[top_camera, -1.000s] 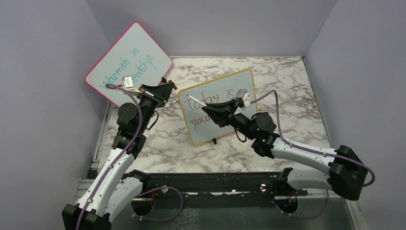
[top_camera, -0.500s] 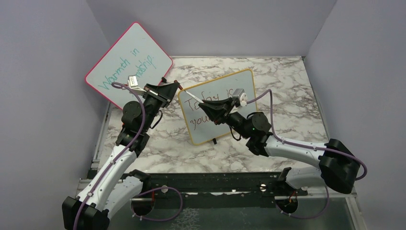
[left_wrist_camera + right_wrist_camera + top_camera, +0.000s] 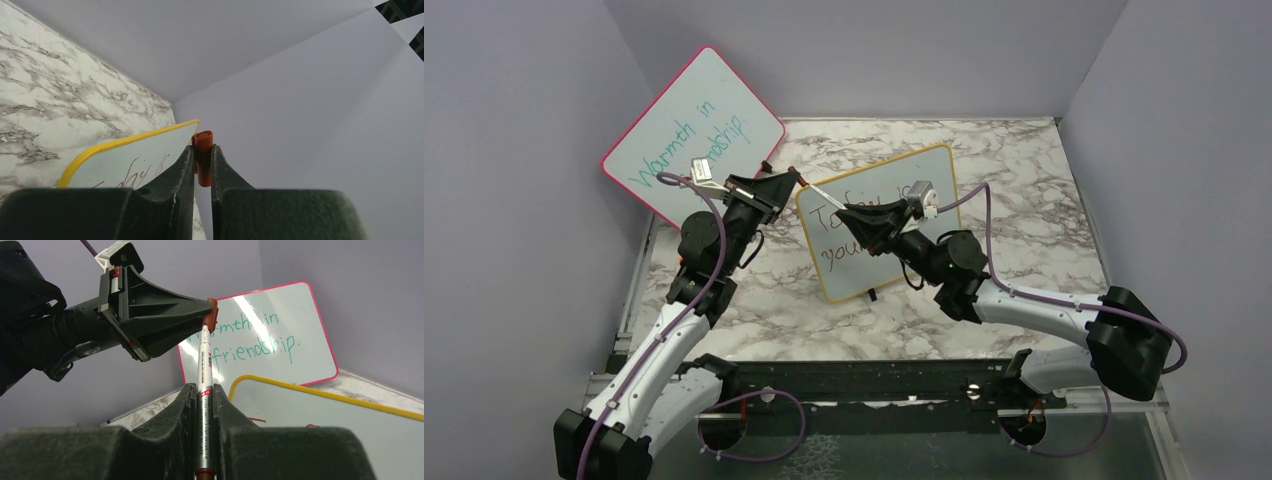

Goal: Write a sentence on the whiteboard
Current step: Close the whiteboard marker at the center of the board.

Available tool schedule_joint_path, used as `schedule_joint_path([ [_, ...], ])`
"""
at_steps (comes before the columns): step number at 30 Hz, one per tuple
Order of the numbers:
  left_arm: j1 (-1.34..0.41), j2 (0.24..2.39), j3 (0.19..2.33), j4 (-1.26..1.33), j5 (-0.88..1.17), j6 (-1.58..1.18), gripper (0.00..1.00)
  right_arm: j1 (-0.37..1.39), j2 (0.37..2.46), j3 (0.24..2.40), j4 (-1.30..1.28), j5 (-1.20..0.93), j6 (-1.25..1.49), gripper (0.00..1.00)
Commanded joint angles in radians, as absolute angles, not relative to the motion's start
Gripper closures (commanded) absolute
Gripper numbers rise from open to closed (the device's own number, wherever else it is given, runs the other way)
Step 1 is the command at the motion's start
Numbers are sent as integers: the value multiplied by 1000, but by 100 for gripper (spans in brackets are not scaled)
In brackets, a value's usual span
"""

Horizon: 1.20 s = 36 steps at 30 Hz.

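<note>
The yellow-framed whiteboard (image 3: pixel 849 278) stands propped at mid table. Its red-brown sentence (image 3: pixel 839 250) is partly hidden behind my right arm; "your" is readable. My right gripper (image 3: pixel 848 209) is shut on a silver marker (image 3: pixel 824 195), seen lengthwise in the right wrist view (image 3: pixel 204 365). My left gripper (image 3: pixel 790 181) is shut on the marker's red cap (image 3: pixel 203 150), just off the board's top left corner. In the right wrist view the marker's front end meets the cap (image 3: pixel 213 315). Whether it sits inside the cap I cannot tell.
A pink-framed board (image 3: pixel 694 130) with teal writing leans in the back left corner. Grey walls close the marble table (image 3: pixel 1024 190) on three sides. A metal rail (image 3: pixel 874 375) runs along the near edge by the arm bases.
My left gripper has moved right with the cap. My right gripper has moved slightly left with the marker, bringing its front end to the cap.
</note>
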<state>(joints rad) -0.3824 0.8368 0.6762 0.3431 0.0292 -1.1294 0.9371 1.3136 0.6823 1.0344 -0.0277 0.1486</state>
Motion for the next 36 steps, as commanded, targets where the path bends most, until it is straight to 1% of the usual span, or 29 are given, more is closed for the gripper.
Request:
schedule_joint_path([
  [1, -391, 833, 664, 388, 8, -1153, 100, 945, 1329, 717, 1050, -7, 142, 99],
  [6, -391, 828, 658, 390, -13, -1162, 100, 946, 1323, 702, 1050, 38, 150, 99],
  [14, -391, 813, 639, 390, -60, -1194, 100, 946, 1316, 704, 1028, 9, 155, 99],
  [23, -392, 818, 645, 391, -51, -1207, 100, 946, 1335, 730, 985, -37, 165, 99],
  [36, -393, 831, 644, 398, -24, -1209, 100, 946, 1364, 740, 1026, -43, 179, 99],
])
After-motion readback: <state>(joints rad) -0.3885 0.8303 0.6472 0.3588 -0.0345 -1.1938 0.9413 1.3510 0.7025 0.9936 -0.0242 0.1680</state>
